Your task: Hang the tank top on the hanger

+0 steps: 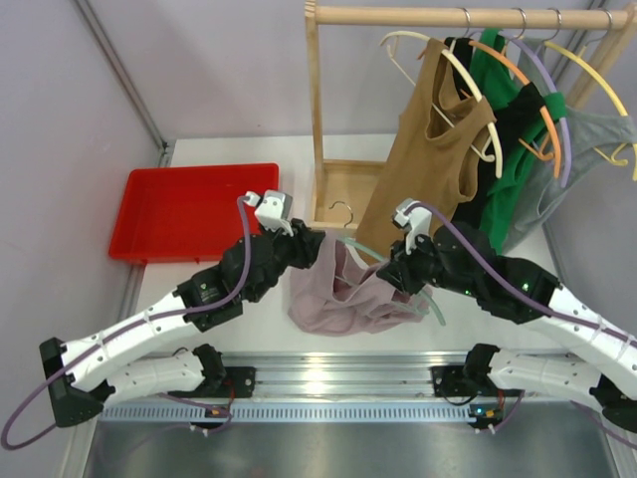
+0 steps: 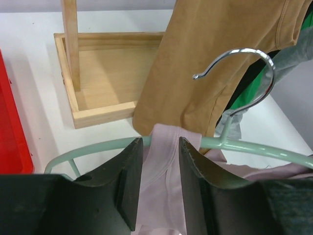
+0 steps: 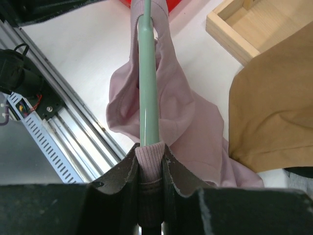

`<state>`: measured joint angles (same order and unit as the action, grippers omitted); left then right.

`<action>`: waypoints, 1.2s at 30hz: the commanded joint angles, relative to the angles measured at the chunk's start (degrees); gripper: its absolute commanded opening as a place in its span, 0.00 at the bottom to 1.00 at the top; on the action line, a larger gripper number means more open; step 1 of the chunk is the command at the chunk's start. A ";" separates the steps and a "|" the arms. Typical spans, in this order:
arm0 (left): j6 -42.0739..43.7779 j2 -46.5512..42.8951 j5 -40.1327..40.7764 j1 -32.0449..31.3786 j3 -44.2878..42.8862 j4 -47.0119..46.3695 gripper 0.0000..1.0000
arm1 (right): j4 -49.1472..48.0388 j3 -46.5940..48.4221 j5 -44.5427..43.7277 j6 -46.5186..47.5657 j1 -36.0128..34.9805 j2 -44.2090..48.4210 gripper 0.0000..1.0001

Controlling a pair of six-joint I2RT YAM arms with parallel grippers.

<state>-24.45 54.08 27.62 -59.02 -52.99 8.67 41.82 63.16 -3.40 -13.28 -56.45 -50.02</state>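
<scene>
Tank top (image 1: pixel 338 299) lies bunched at the middle of the table (image 1: pixel 244 334), close to the near edge, between both arms. One strap is draped over the hanger (image 2: pixel 254 150), and the rest sags to the tabletop. The far hem is hidden under the right arm. Left gripper (image 2: pixel 160 144) has its fingers (image 2: pixel 128 181) apart with the strap between them; whether they touch it is hard to tell. Right gripper (image 3: pixel 150 152) is clamped on the hanger arm through a ribbed fabric band. The hanger end sticks out past its fingers. The silver hook (image 2: pixel 259 61) is free and overlaps the tan top (image 2: pixel 210 63). Wooden tray base (image 2: pixel 102 113) sits toward the far edge, and a red tray (image 1: pixel 194 211) is at the left edge.
</scene>
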 commanded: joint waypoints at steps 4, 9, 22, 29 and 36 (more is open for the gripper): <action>0.19 -4.24 -4.05 -0.04 4.65 -4.00 0.45 | -2.01 4.43 -0.12 -0.17 0.28 2.12 0.00; 1.59 -3.64 -10.37 0.14 5.79 -5.85 0.47 | -2.01 4.52 0.67 -0.34 0.28 2.30 0.00; 4.41 -0.83 -11.18 1.63 6.67 -8.05 0.47 | -1.57 5.22 1.73 -0.43 0.28 3.44 0.00; 5.29 0.41 -12.41 1.98 6.32 -10.33 0.16 | -1.39 5.40 1.73 -0.52 0.28 3.61 0.00; 5.55 -1.26 -11.45 1.98 4.48 -9.02 0.00 | -1.39 5.31 1.38 -0.43 0.28 3.88 0.00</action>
<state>-19.66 54.50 15.88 -57.36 -46.59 2.79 43.92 64.97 -2.15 -13.28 -56.45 -47.72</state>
